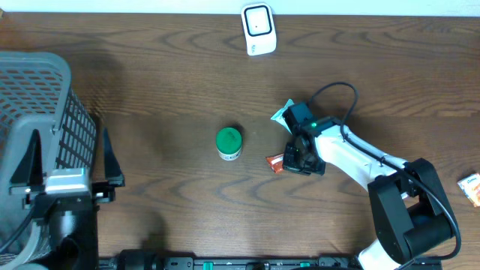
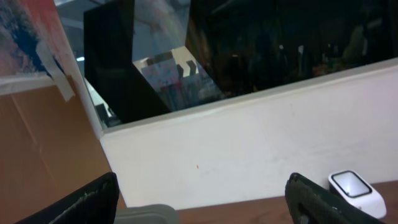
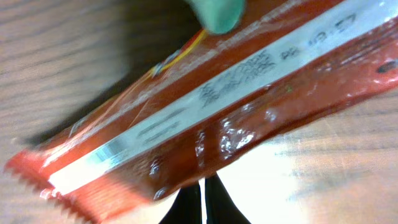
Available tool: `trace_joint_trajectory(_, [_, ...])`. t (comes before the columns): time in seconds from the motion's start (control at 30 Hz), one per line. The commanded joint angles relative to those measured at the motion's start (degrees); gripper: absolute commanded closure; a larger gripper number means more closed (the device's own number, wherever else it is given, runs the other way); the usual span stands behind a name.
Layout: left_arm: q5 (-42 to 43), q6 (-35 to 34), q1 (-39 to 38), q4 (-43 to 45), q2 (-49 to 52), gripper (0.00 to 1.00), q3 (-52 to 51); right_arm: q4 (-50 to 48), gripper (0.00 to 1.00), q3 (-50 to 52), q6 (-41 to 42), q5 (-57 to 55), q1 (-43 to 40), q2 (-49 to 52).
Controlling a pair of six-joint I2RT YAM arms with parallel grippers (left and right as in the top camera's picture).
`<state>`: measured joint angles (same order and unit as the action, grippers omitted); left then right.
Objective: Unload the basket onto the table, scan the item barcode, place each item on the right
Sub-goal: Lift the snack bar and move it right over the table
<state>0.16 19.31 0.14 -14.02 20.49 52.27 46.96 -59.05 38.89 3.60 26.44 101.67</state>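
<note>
Your main risk is the grip. The right gripper [image 1: 294, 159] has its jaws pressed together at the edge of the red snack packet [image 3: 205, 118], and you cannot tell whether any wrapper is caught between them. The slick film could slip free on a lift, or flop so its printed seam faces away from the white scanner [image 1: 257, 30], which stands well beyond the green-lidded jar [image 1: 229, 142]. The packet lies near that jar, on the right arm's side. The right arm reaches low toward the jar, wrist tipped down. The left gripper [image 1: 71, 176] hangs far from the jar beside the basket [image 1: 37, 75], jaws spread and empty.
</note>
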Motion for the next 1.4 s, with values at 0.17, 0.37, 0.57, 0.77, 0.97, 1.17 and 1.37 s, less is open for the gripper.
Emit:
trace_joint_trajectory(0.17, [0.9, 0.1, -0.2, 1.2, -0.5, 0.14, -0.6, 16.3, 0.03, -13.2, -4.5, 4.8, -0.3, -0.2])
trace_joint_trajectory(0.37, [0.9, 0.1, -0.2, 1.3, -0.5, 0.14, -0.6, 20.1, 0.01, -17.5, -12.1, 12.7, -0.2, -0.2])
trace_joint_trajectory(0.57, [0.9, 0.1, -0.2, 1.3, -0.5, 0.14, -0.6, 18.6, 0.19, -17.3, 18.7, 11.0, -1.2, -0.2])
trace_joint_trajectory(0.77, [0.9, 0.1, -0.2, 1.3, -0.6, 0.14, -0.6, 17.5, 0.01, -16.5, 42.6, 1.3, -2.1, 0.0])
trace_joint_trajectory(0.97, [0.9, 0.1, -0.2, 1.3, -0.7, 0.14, -0.6, 15.0, 0.12, -16.5, 41.9, -2.0, -3.2, 0.8])
trace_joint_trajectory(1.17, [0.9, 0.1, -0.2, 1.4, -1.0, 0.14, -0.6, 15.3, 0.14, -16.5, 38.6, -4.6, -3.7, 4.8])
trace_joint_trajectory(1.37, [0.9, 0.1, -0.2, 1.4, -1.2, 0.14, -0.6, 10.4, 0.34, -16.5, 33.9, -1.4, -5.8, 10.7])
